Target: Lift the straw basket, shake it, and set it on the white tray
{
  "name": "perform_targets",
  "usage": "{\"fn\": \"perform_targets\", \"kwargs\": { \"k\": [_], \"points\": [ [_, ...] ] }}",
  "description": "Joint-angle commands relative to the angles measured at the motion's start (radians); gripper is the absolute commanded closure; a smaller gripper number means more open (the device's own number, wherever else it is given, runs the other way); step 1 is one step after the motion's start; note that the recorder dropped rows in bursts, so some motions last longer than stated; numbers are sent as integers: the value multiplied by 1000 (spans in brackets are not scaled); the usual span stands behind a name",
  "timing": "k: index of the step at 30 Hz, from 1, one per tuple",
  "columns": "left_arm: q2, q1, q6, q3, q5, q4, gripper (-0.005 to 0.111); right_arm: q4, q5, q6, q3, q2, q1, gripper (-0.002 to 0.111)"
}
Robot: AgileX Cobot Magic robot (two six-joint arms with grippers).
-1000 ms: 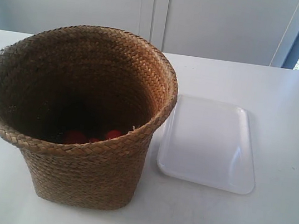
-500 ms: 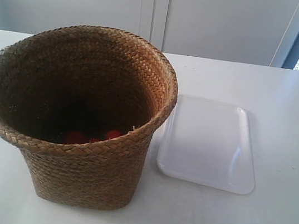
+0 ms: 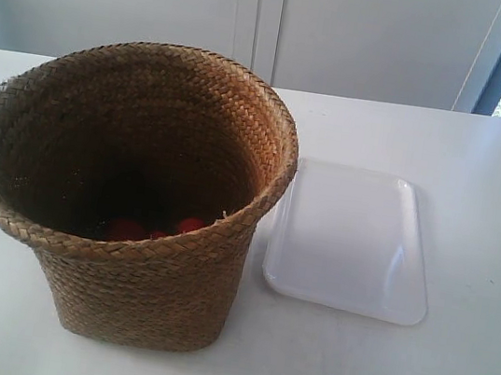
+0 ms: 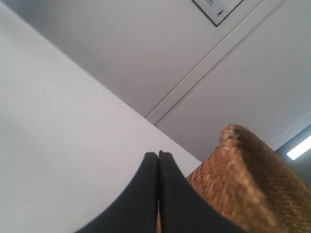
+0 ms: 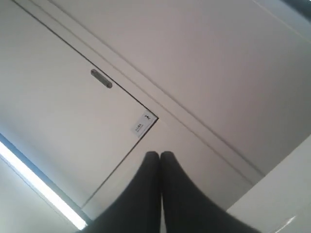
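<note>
the left hand sits low over the white counter, its two dark fingers pressed flat together with nothing between them. the straw basket rises just beside it. the right hand tilts up toward a wall panel, fingers likewise pressed together and empty. the basket stands upright on the counter with red items in its dark bottom. the white tray lies flat just beside it.
</note>
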Motion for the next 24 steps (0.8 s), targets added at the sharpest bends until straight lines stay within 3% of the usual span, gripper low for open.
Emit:
{"fn": "perform_targets", "kwargs": {
  "k": [1,4,8,19,24],
  "points": [
    [78,-5,125,-185,74,70,107,-18,101,-308,-194,88,1,108],
    [198,-5,202,-357,131,75,107,-18,174,-454,-361,201,1,108],
    [373,-5,309,-559,263,75,107,-18,304,-504,-543,367,1,108],
    [774,-5,484,-891,497,64,107,-7,737,-626,-955,795,1,108],
    [954,-5,615,-1067,732,50,107,120,983,-778,-1150,984,1,101]
  ]
}}
